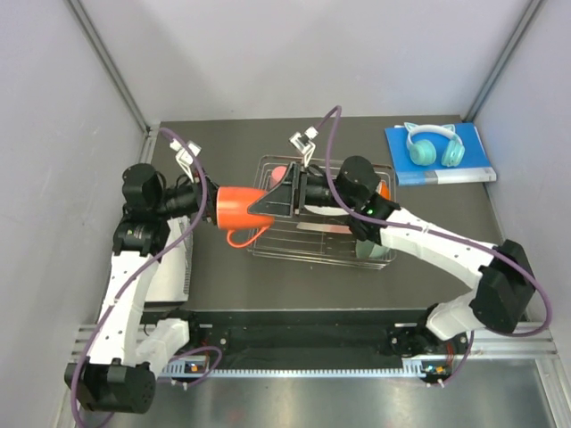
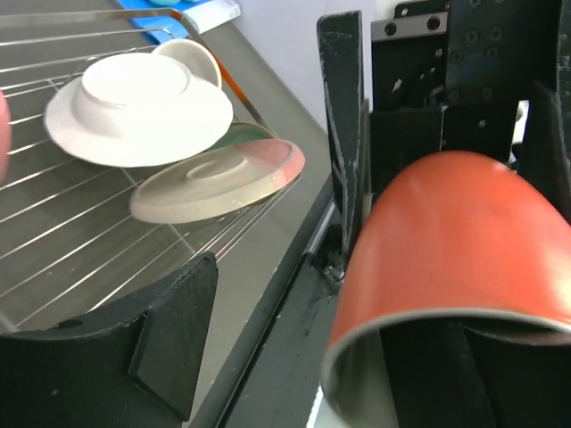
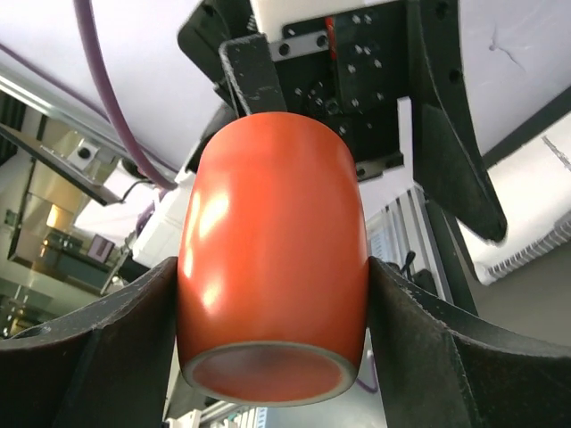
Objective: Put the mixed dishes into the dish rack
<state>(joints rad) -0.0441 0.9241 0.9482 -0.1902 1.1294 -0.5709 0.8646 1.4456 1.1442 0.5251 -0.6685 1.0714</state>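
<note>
The orange mug (image 1: 236, 205) hangs on its side in the air at the left end of the dish rack (image 1: 294, 245), handle toward the front of the table. My right gripper (image 3: 272, 357) is shut on the mug's (image 3: 268, 259) sides near its base. My left gripper (image 2: 312, 357) is open: one finger (image 2: 161, 339) stands well clear of the mug (image 2: 464, 241), the other seems to be inside its mouth. In the rack lie a white plate (image 2: 134, 107), the sprig-patterned plate (image 2: 214, 183), a mint-green bowl (image 2: 245, 134), an orange bowl (image 2: 192, 58) and the pink tumbler (image 1: 278, 171).
The teal cat-ear headphones (image 1: 431, 145) lie on the blue book (image 1: 473, 168) at the back right corner. A white spiral-bound notebook (image 1: 174, 267) lies at the table's left edge beside my left arm. Walls enclose the table on three sides.
</note>
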